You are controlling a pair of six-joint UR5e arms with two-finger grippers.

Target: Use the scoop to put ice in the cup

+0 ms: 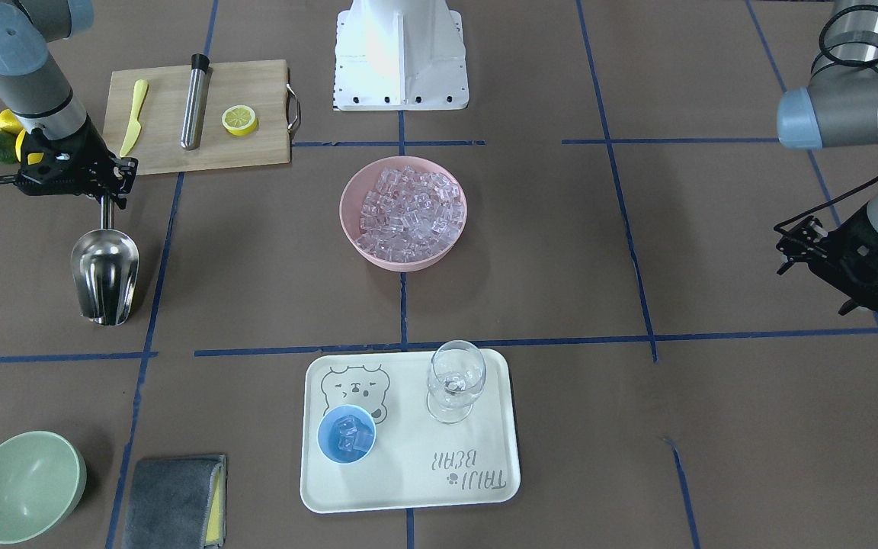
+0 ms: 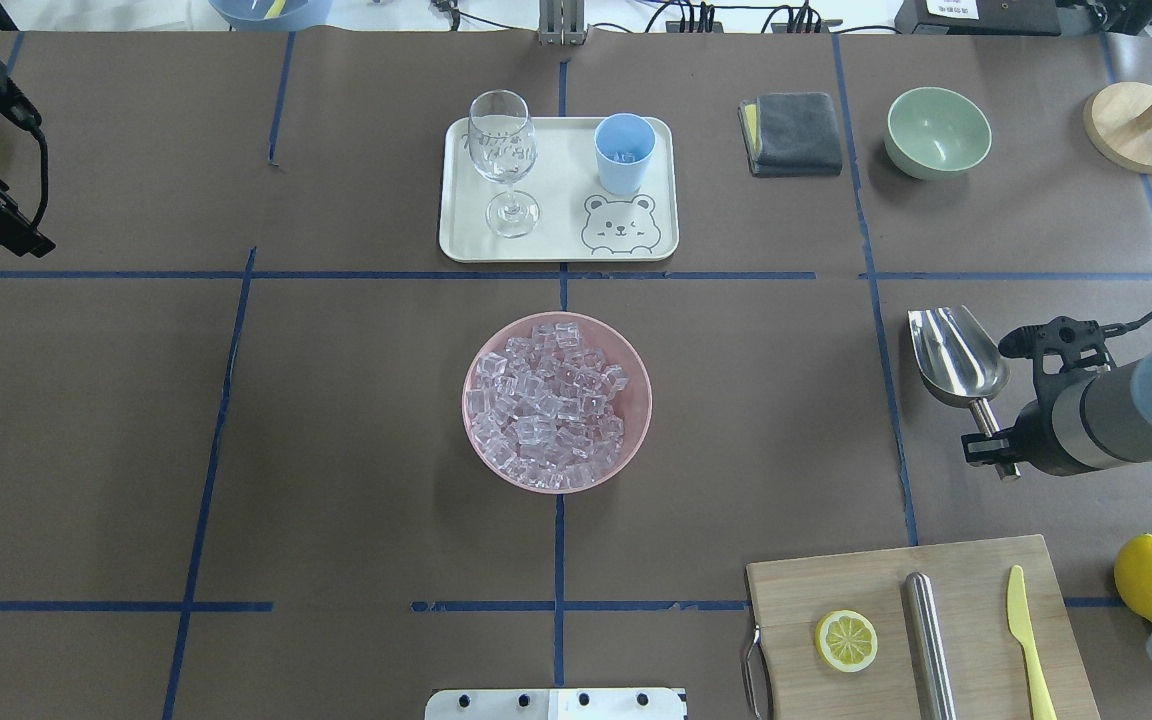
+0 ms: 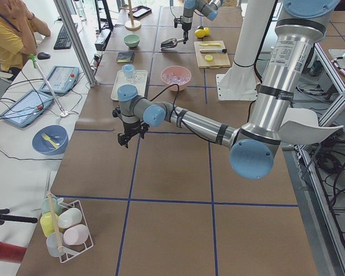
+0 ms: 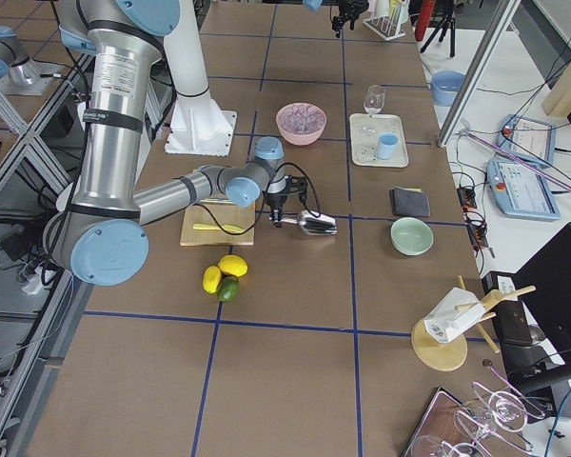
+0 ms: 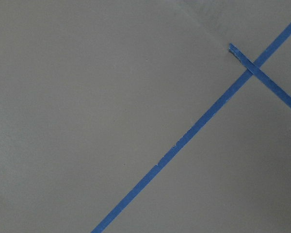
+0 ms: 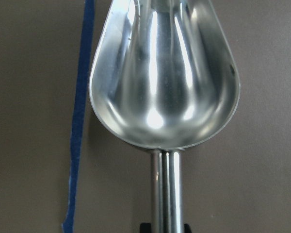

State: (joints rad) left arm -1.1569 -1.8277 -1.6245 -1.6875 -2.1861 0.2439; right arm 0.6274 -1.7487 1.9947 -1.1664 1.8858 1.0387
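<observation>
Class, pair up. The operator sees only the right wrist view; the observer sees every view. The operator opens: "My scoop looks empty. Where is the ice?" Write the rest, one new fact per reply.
Observer: The ice fills a pink bowl mid-table, to the robot's left of the scoop.
Operator: And the cup?
Observer: The cup stands on a tray beyond the bowl, beside a wine glass.
Operator: Is it empty?
Observer: No, a few cubes already lie in it.
</observation>
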